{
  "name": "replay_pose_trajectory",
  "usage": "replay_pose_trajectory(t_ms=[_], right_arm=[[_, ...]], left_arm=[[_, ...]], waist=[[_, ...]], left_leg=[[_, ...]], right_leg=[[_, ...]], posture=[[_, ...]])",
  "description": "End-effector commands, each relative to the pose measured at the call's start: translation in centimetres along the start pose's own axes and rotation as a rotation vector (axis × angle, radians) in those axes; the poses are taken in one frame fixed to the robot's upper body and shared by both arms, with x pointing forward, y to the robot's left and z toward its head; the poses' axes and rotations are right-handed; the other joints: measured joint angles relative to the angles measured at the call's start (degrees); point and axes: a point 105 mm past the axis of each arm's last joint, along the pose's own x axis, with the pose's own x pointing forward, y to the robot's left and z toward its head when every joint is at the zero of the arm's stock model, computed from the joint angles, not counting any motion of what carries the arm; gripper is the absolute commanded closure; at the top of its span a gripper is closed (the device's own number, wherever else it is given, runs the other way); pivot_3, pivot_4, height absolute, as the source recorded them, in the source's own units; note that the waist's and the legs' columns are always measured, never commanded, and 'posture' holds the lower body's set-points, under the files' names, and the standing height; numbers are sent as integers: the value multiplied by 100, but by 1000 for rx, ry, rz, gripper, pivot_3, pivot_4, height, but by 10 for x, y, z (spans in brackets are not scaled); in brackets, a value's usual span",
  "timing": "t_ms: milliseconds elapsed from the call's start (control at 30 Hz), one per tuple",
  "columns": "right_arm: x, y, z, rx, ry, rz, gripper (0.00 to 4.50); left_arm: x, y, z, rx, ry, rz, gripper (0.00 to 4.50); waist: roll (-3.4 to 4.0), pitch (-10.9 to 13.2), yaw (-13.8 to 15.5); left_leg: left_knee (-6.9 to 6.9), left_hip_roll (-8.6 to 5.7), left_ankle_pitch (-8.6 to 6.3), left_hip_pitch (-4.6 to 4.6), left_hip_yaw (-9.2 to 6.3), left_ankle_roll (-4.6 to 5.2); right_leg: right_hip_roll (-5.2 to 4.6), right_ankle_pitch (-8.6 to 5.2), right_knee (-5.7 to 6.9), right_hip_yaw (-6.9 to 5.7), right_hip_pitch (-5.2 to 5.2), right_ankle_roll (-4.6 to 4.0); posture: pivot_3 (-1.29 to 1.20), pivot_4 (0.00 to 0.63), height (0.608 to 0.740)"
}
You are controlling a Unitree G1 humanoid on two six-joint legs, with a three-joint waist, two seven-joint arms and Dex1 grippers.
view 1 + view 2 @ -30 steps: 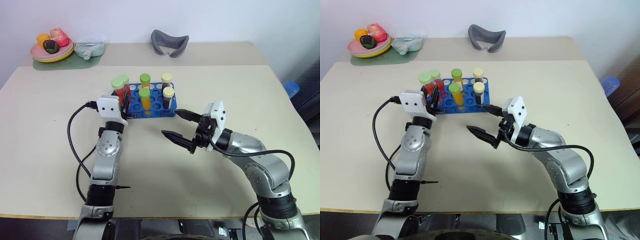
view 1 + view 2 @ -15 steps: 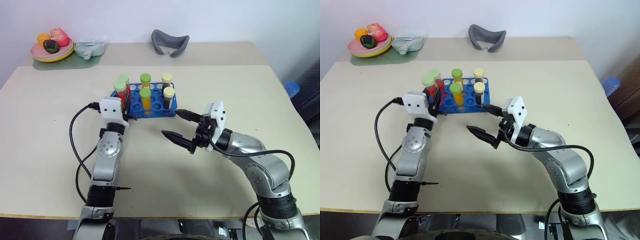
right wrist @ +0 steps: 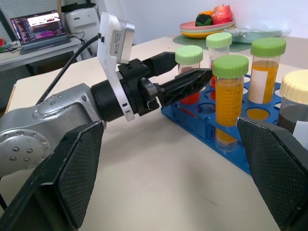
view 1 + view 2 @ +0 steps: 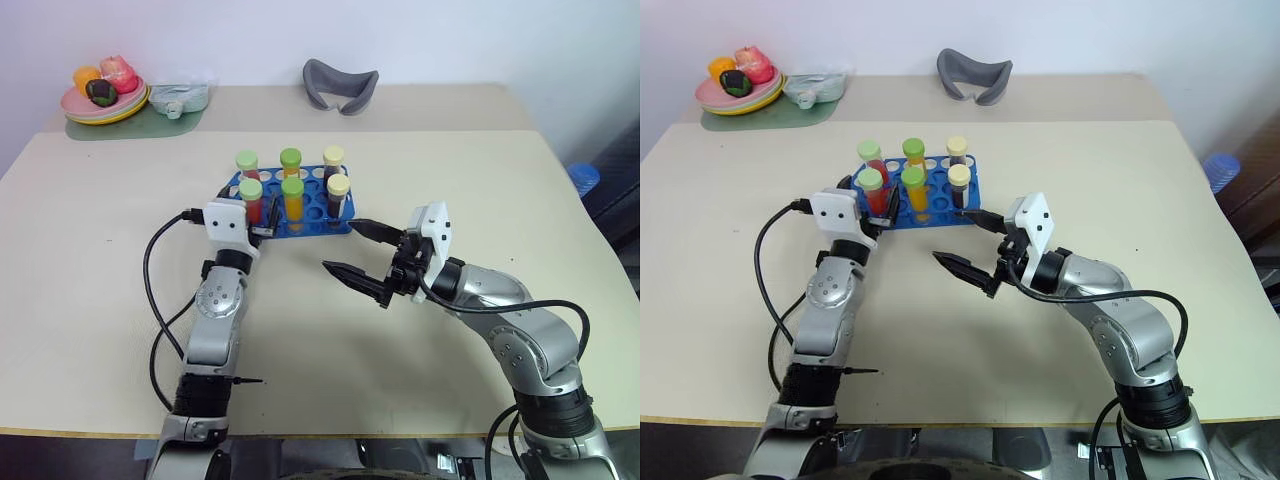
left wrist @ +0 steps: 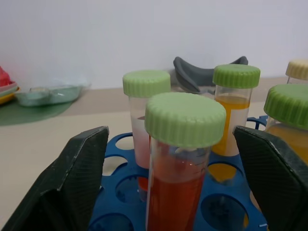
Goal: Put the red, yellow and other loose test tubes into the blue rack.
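Standing upright in the blue rack at frame centre, the red tube has just been released by the left tool, now spread wide beside it, while the right tool gapes empty.

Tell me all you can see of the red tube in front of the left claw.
The red tube is clear plastic with a ribbed light-green screw cap, filled with red liquid nearly to the cap. It stands upright in a front hole of the blue rack, at its left end. The left claw is open, one finger on each side, apart from the tube.
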Motion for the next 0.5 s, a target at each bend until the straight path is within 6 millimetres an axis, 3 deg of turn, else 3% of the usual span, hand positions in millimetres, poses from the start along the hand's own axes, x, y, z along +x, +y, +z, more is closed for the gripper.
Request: replay_pose_trajectory(t_ms=[33, 233, 367, 500], right_arm=[[-5, 2, 9, -37, -24, 5, 0], [-28, -18, 5, -66, 36, -66, 0], [-59, -44, -1, -101, 113, -170, 0], [-86, -69, -6, -149, 184, -252, 0]], left_arm=[[-5, 11, 27, 20, -86, -15, 554], [-38, 52, 46, 64, -48, -83, 554], [-73, 86, 42, 171, 88, -148, 554], [-103, 126, 31, 232, 232, -95, 554]], waist=[[0, 0, 1], [1, 0, -8], [0, 1, 3], [0, 3, -1]], left_leg=[[-1, 0, 0, 0, 0, 0], [-7, 3, 0, 1, -1, 1], [-8, 2, -2, 1, 1, 2], [-9, 2, -3, 3, 4, 5]], right_leg=[[0, 0, 0, 0, 0, 0], [2, 0, 1, 0, -3, -1], [-1, -1, -7, 1, 1, -1], [0, -2, -9, 1, 1, -3]], posture=[[0, 150, 740], [0, 150, 740], [0, 150, 740], [0, 150, 740]])
